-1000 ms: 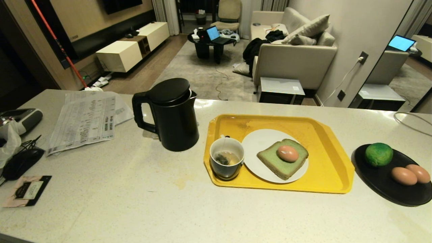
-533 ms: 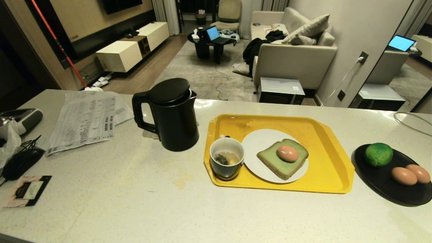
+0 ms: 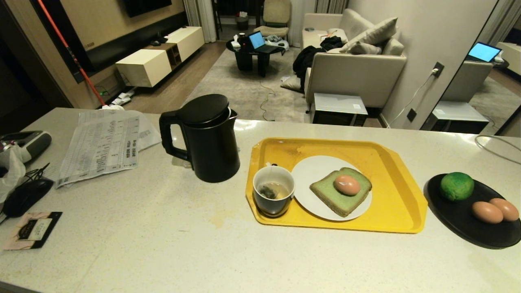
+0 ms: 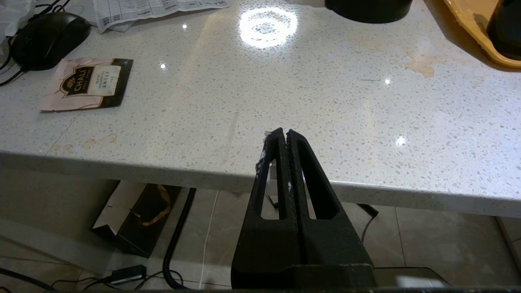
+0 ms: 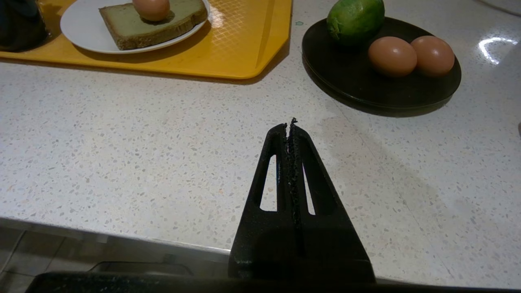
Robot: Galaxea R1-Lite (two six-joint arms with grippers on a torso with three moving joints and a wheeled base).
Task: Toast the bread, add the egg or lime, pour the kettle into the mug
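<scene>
The pale green bread (image 3: 341,197) lies on a white plate (image 3: 309,171) in the yellow tray (image 3: 382,162), with the pinkish egg (image 3: 346,184) on top of it. The mug (image 3: 273,196) stands in the tray's near left corner, a tea bag inside. Left of the tray stands the black kettle (image 3: 207,138). The lime (image 3: 456,186) sits on a black plate (image 3: 464,228) at the right. My left gripper (image 4: 283,132) is shut and empty over the counter's front edge. My right gripper (image 5: 289,125) is shut and empty, short of the black plate (image 5: 350,81). Neither arm shows in the head view.
Two plain brown eggs (image 3: 494,211) lie beside the lime. Printed papers (image 3: 101,144), a black mouse (image 3: 24,197) with cable and a tea sachet (image 3: 32,230) lie at the left. A white cable (image 3: 496,146) loops at the far right.
</scene>
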